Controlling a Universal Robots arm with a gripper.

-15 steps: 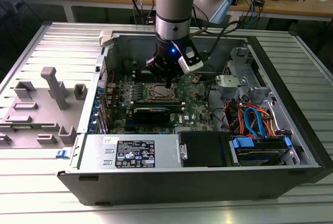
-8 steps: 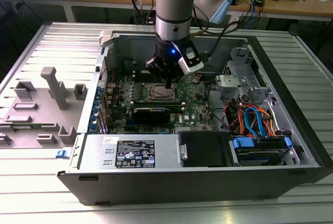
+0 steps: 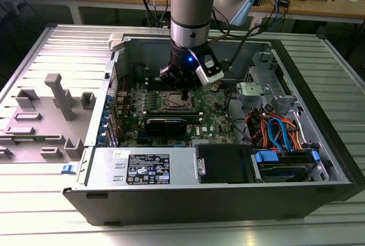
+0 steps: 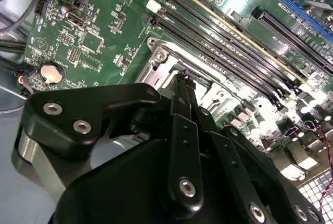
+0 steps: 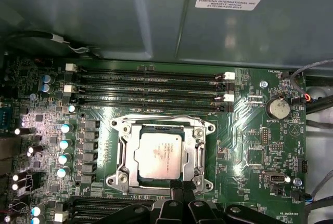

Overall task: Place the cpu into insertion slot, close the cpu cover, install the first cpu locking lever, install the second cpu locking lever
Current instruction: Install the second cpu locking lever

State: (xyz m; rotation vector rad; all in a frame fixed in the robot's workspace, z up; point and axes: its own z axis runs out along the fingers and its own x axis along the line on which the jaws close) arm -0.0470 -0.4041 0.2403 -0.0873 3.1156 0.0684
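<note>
In the first wrist view the cpu (image 5: 158, 154), a silver-grey square chip, lies flat in the insertion slot (image 5: 118, 179). The cpu cover (image 5: 125, 151), a silvery frame plate, is down around it. A thin metal lever (image 5: 161, 119) runs along one side of the socket. My gripper (image 5: 180, 188) has its black fingers close together at the socket's edge, with nothing seen between them. In the second wrist view the fingertips (image 4: 182, 81) hang just over the socket's metal rim (image 4: 162, 58). In the exterior view the gripper (image 3: 183, 92) stands right above the socket (image 3: 173, 103) inside the open computer case.
Long black memory slots (image 5: 151, 86) run beside the socket, and a coin battery (image 5: 277, 108) sits further along the board. A black graphics card (image 3: 165, 125), a power supply (image 3: 145, 169) and coloured cables (image 3: 279, 129) fill the case. A grey fixture (image 3: 54, 106) stands at the exterior view's left.
</note>
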